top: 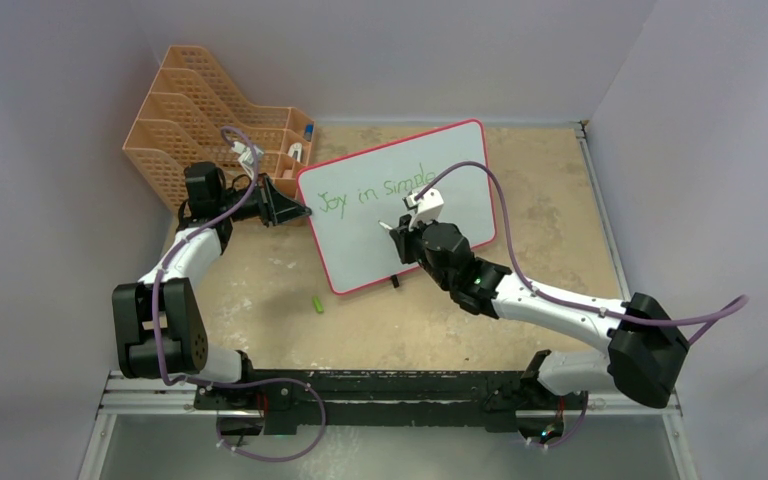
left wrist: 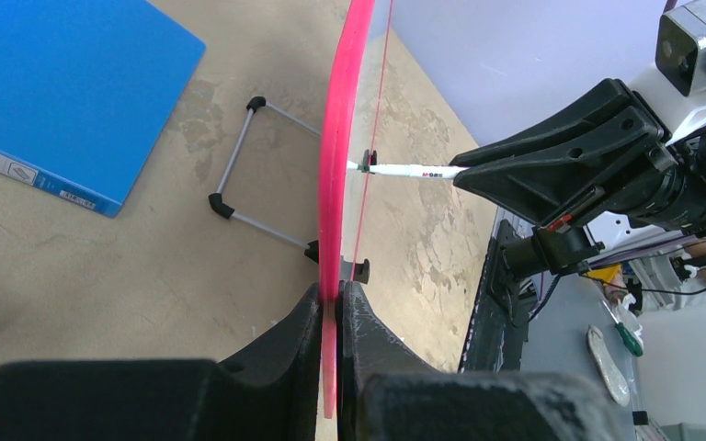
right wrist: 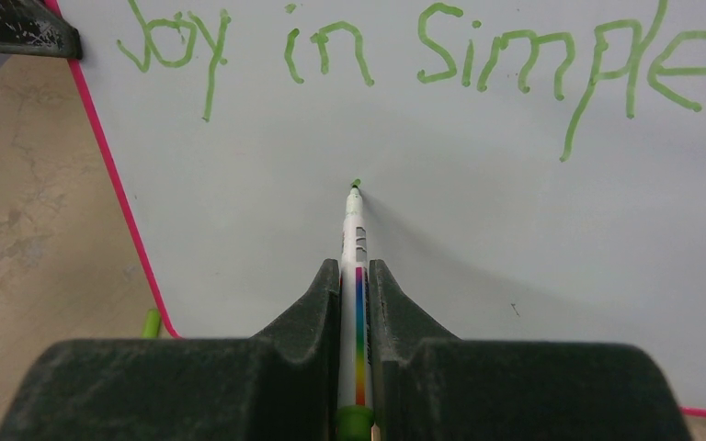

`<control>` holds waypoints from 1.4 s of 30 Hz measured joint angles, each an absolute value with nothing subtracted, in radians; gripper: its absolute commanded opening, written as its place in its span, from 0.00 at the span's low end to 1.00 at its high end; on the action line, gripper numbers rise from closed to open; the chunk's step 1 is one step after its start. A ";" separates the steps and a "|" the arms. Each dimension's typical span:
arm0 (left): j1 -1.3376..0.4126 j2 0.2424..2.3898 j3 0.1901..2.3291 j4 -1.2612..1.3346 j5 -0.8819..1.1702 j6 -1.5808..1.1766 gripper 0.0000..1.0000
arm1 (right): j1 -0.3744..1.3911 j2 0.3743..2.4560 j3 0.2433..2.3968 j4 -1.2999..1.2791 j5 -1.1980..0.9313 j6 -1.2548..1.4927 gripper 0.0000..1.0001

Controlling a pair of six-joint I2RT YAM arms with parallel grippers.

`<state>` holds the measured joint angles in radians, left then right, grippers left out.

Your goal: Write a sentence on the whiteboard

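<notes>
The whiteboard (top: pixel 360 245), white with a pink-red frame, stands tilted at mid-table. On it is the sentence (top: pixel 380 190) in green: one line, "Joy in Simple" (right wrist: pixel 423 55). My left gripper (top: pixel 295 208) is shut on the board's left edge, and the pink frame (left wrist: pixel 340 138) runs between its fingers (left wrist: pixel 338 294). My right gripper (top: pixel 405 232) is shut on a white marker (right wrist: pixel 357 239) with a rainbow stripe. The marker's green tip touches the bare board (right wrist: pixel 533 248) below the word "in". The left wrist view shows the marker (left wrist: pixel 414 171) meeting the board edge-on.
An orange file rack (top: pixel 200 110) stands at the back left, behind the left arm. A green marker cap (top: pixel 316 304) lies on the table near the board's lower left corner. Behind the board are a blue folder (left wrist: pixel 64 92) and the wire stand (left wrist: pixel 239 165). Walls close both sides.
</notes>
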<state>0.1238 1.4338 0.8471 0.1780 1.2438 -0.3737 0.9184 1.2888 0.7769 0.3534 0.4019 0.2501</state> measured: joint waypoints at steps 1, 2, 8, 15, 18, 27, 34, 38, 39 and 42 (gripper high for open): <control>0.124 1.434 0.847 0.178 1.243 -0.374 0.00 | 0.918 1.289 0.777 0.353 0.402 0.250 0.00; 0.124 1.434 0.847 0.178 1.243 -0.374 0.00 | 0.918 1.289 0.777 0.353 0.402 0.250 0.00; 0.124 1.434 0.847 0.178 1.244 -0.374 0.00 | 0.918 1.282 0.777 0.345 0.402 0.249 0.00; 0.124 1.434 0.847 0.178 1.244 -0.374 0.00 | 0.918 1.243 0.777 0.334 0.401 0.244 0.00; 0.124 1.434 0.848 0.177 1.244 -0.374 0.00 | 0.918 1.234 0.777 0.334 0.398 0.242 0.00; 0.124 1.434 0.849 0.175 1.244 -0.374 0.00 | 0.918 1.239 0.777 0.327 0.374 0.242 0.00; 0.124 1.434 0.849 0.175 1.244 -0.374 0.00 | 0.918 1.250 0.777 0.325 0.373 0.242 0.00; 0.124 1.434 0.849 0.175 1.244 -0.374 0.00 | 0.918 1.259 0.777 0.311 0.373 0.242 0.00; 0.124 1.434 0.849 0.175 1.244 -0.374 0.00 | 0.918 1.259 0.777 0.308 0.373 0.242 0.00; 0.124 1.434 0.849 0.175 1.244 -0.374 0.00 | 0.918 1.259 0.777 0.302 0.374 0.242 0.00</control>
<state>0.1238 1.4338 0.8490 0.1749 1.2442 -0.3737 0.9180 1.2594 0.7769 0.3023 0.3740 0.2417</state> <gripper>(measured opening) 0.057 0.118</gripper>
